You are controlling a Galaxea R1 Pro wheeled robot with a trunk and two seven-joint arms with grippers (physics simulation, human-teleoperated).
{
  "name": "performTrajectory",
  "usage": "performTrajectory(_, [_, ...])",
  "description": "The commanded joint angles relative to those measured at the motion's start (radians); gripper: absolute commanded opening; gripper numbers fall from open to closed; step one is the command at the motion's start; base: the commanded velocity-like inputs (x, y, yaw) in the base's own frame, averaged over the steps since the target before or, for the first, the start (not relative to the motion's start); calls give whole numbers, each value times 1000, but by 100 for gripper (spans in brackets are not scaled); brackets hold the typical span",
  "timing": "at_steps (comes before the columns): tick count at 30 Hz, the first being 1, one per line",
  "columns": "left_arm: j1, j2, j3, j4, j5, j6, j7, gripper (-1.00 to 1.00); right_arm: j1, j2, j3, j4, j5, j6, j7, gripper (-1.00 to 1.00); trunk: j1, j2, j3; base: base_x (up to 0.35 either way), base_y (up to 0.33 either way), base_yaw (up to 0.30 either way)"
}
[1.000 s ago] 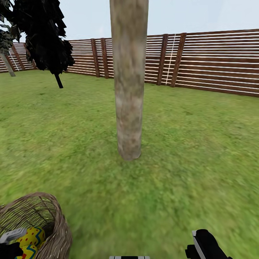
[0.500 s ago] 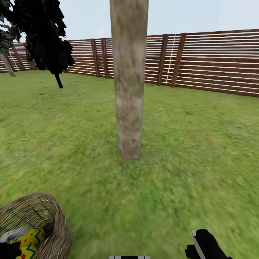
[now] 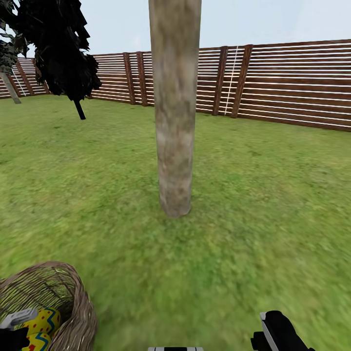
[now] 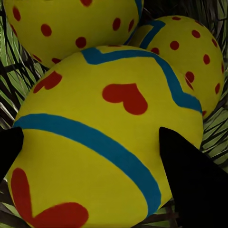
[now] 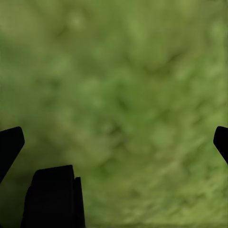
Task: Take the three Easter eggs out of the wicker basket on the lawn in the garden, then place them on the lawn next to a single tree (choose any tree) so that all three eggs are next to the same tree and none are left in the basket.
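The wicker basket (image 3: 80, 312) sits on the lawn (image 3: 268, 219) at the lower left of the head view, with patterned yellow Easter eggs (image 3: 44, 321) inside. My left gripper (image 4: 90, 156) reaches into it. Its black fingertips (image 4: 190, 185) press on both sides of the nearest egg (image 4: 104, 142), shut on it. Two more eggs (image 4: 71, 23) (image 4: 185, 52) lie just behind, against the weave. My right gripper (image 3: 275, 331) hangs open over bare grass (image 5: 123, 95) at the lower right. The tree (image 3: 174, 146) rises straight ahead, a short way beyond the basket.
A brown slatted fence (image 3: 292, 83) closes off the garden at the back. A dark narrow cypress (image 3: 58, 48) stands far left. Open grass lies all around the trunk's foot (image 3: 175, 207).
The basket's rim sits very slightly lower in the head view than a second ago. The arms and the camera have barely moved.
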Motion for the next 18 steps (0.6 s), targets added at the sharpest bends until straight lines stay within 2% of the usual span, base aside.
performTrajectory(1, [1, -4, 1, 10, -3, 6, -2, -100, 0, 0, 0, -1, 3, 4, 1, 100, 0, 0, -1, 0, 0, 0])
performTrajectory(4, [1, -19, 1, 10, -5, 6, -1, -100, 0, 0, 0, -1, 3, 4, 1, 100, 0, 0, -1, 0, 0, 0])
performTrajectory(10, [1, -23, 0, 11, -5, 6, -1, -100, 0, -1, 0, -1, 4, 0, 2, 100, 0, 0, -1, 0, 0, 0])
performTrajectory(16, [1, -37, 0, 12, -8, 7, 2, -100, 0, -1, 0, 0, 3, -19, 3, 100, 0, 0, -1, 0, 0, 0])
performTrajectory(18, [1, -37, 0, 13, -8, 7, 2, -100, 0, -1, 0, 1, 3, -19, 1, 100, -1, 0, 7, 0, 0, 0])
